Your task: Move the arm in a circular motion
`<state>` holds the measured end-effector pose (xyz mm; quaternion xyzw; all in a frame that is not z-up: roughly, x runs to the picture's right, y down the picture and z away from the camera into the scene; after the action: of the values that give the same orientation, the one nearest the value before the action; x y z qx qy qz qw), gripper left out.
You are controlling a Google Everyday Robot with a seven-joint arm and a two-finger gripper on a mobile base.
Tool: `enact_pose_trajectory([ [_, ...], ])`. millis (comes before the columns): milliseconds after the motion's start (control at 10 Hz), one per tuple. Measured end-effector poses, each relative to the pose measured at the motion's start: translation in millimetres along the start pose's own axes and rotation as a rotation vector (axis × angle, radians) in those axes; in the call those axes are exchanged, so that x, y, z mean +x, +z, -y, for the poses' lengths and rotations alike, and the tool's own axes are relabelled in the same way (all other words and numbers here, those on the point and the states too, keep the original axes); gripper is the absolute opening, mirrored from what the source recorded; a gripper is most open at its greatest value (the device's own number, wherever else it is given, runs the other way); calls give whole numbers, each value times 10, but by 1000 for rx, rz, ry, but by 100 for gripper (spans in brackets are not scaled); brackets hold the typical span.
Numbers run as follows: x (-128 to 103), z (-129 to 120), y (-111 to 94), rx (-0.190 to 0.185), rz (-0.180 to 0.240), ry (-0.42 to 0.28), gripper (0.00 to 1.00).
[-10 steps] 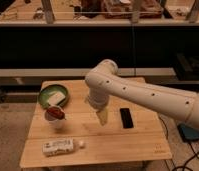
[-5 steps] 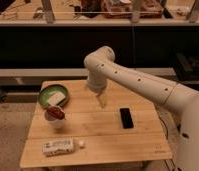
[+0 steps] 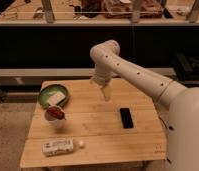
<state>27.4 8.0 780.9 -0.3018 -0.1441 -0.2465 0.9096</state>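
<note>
My glossy white arm (image 3: 143, 75) reaches in from the right edge, bends at a bulbous joint (image 3: 105, 52) above the far side of the wooden table (image 3: 93, 137), and points down. Its tapered pale tip, the gripper (image 3: 106, 94), hangs just above the table's far middle. It holds nothing that I can see.
A green bowl (image 3: 53, 96) with a white item stands at the table's far left. A small cup with red contents (image 3: 55, 115) is in front of it. A white packet (image 3: 57, 146) and a small white ball (image 3: 81, 144) lie near the front left. A black phone (image 3: 126, 117) lies right of centre.
The arm has swung away from the table's middle toward its far side, the elbow joint rising and moving left, then the tip shifting slightly right.
</note>
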Motion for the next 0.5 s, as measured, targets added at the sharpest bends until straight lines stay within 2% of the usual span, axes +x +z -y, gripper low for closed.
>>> enact_pose_trajectory([
  [300, 551, -443, -91, -19, 24, 93, 80],
  [400, 732, -627, -121, -26, 36, 154, 80],
  [500, 785, -749, -132, -30, 43, 176, 80],
])
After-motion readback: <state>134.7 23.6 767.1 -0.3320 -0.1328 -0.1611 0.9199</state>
